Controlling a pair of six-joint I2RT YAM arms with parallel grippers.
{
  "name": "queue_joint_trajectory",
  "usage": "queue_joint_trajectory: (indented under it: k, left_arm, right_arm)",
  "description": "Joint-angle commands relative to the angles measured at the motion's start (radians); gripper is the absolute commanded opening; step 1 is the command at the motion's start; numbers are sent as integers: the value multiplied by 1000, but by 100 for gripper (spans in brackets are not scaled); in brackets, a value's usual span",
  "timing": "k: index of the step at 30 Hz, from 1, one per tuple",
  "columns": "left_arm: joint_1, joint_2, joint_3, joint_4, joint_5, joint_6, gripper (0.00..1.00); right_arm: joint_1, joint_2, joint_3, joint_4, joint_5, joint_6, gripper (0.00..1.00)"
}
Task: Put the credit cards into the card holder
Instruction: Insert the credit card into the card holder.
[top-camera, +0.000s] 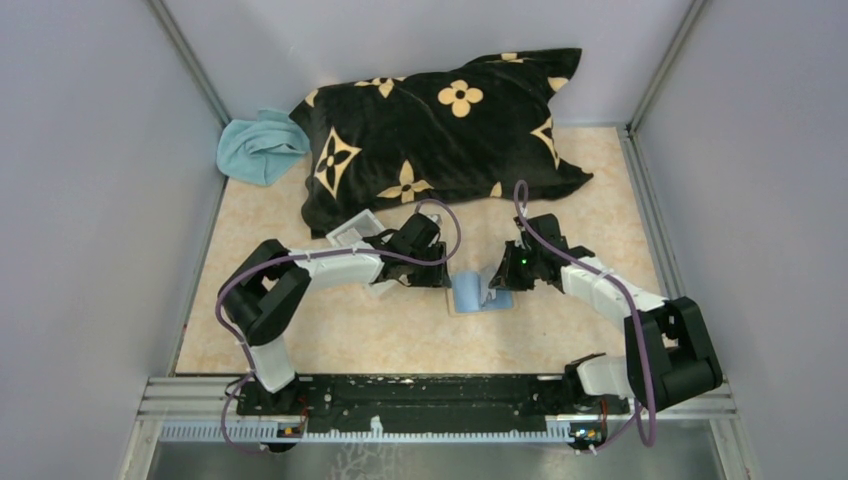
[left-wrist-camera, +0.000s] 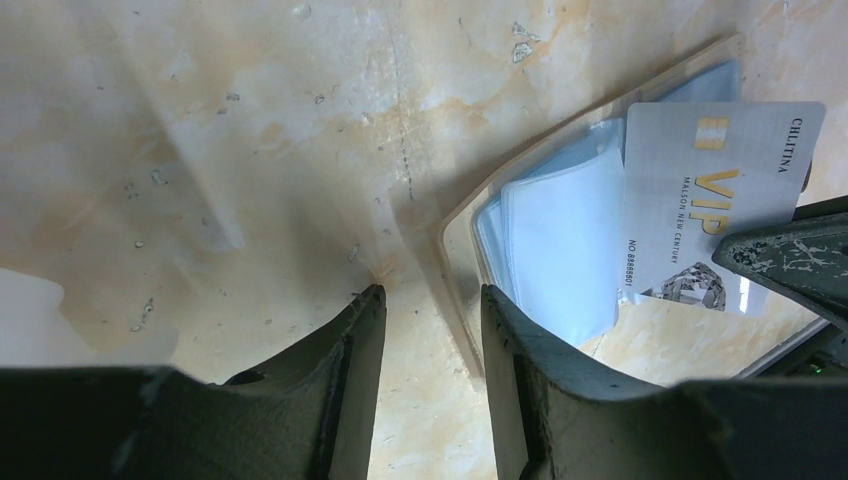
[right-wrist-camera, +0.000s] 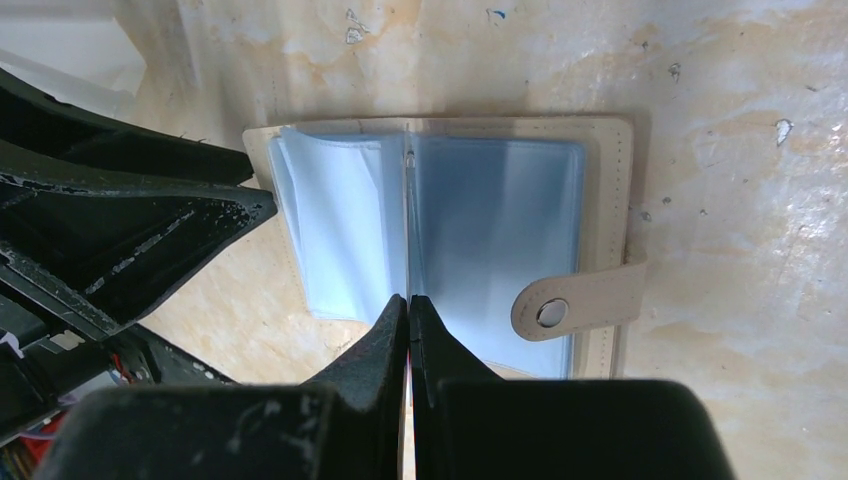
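The card holder (top-camera: 480, 292) lies open on the table between both grippers, its tan rim and pale blue pockets (right-wrist-camera: 500, 220) facing up and its snap tab (right-wrist-camera: 575, 305) folded over the right page. A silver credit card (left-wrist-camera: 715, 200) marked VIP hangs over the pockets. My right gripper (right-wrist-camera: 409, 300) is shut on it, and in the right wrist view the card shows only as a thin edge between the fingers. My left gripper (left-wrist-camera: 430, 292) stands open and empty, just off the holder's left corner (left-wrist-camera: 560, 240).
A black pillow (top-camera: 440, 130) with tan flowers fills the back of the table. A light blue cloth (top-camera: 262, 148) lies at the back left. A clear shallow tray (top-camera: 352, 232) sits behind the left arm. Grey walls close in both sides.
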Motion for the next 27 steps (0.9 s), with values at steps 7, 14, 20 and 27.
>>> queue_joint_trajectory:
  k: [7,14,20,27]
  left_arm:
    - [-3,12,-41,-31,8,0,45]
    - [-3,25,-51,-26,18,4,42]
    - [-3,38,-54,-25,28,11,40]
    - [-3,46,-63,-28,31,18,38]
  right_arm:
    - [-6,-25,-17,49,-36,15,0]
    - [-6,-27,-12,52,-45,18,0]
    - [-5,-28,-13,59,-54,23,0]
    - [-5,-25,-14,68,-66,31,0]
